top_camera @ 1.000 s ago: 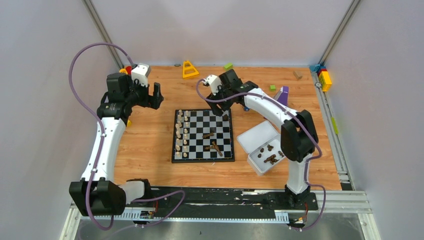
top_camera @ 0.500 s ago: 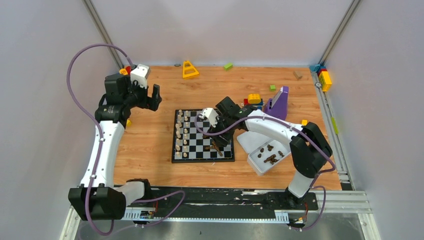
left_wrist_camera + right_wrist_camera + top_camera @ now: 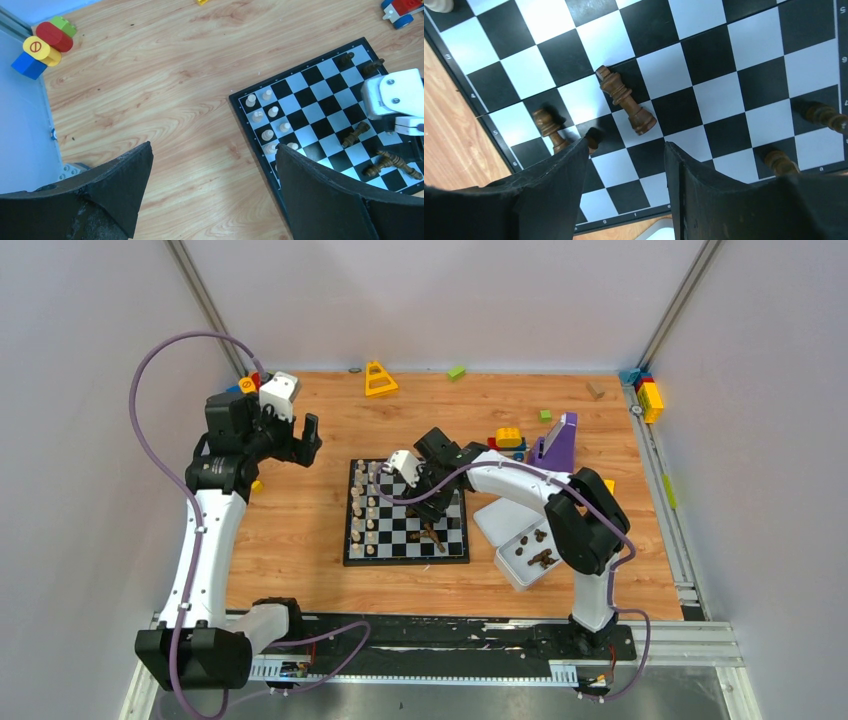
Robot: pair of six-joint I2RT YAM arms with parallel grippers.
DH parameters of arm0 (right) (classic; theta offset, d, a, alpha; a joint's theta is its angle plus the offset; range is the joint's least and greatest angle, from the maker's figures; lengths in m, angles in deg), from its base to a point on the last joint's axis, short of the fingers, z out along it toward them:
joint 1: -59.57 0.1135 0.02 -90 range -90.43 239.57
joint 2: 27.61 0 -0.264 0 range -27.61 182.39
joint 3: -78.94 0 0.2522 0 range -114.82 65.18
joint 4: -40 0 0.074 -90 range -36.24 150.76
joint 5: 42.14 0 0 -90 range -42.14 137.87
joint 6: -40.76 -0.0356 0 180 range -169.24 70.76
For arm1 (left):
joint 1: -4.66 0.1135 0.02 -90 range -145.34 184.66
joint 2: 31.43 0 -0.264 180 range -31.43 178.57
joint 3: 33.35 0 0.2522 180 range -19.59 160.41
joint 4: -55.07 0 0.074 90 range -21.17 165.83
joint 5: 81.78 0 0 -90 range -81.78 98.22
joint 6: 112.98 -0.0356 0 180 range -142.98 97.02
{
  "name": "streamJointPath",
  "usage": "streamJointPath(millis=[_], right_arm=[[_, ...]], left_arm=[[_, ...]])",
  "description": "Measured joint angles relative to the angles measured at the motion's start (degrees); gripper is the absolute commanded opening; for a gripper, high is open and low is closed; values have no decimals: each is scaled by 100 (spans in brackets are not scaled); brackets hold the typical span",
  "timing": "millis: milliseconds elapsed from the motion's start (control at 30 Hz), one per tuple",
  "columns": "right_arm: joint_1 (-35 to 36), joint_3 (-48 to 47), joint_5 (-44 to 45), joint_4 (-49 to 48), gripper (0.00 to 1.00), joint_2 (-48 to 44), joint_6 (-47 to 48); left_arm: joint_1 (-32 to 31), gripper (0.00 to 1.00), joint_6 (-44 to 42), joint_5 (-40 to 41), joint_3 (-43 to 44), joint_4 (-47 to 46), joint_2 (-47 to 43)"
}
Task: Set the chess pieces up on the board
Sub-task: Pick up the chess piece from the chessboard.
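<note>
Brown chessman (image 3: 624, 99) lies toppled, apparently untouched, on board (image 3: 719, 97).

The board (image 3: 400, 560) carries chess pieces (image 3: 366, 510) along its left side. A tray (image 3: 513, 562) holding more sits just to its right.
</note>
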Motion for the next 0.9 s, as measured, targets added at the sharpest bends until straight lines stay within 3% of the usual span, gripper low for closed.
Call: streamJointPath(millis=[333, 600, 900], right_arm=[[0, -284, 55, 4, 55, 426, 166], [15, -400, 81, -28, 48, 540, 223], [63, -407, 138, -98, 28, 638, 275]], left_arm=[[0, 100, -109, 0, 0, 129, 0], [0, 100, -116, -4, 0, 133, 0], [0, 100, -208, -2, 0, 155, -20]])
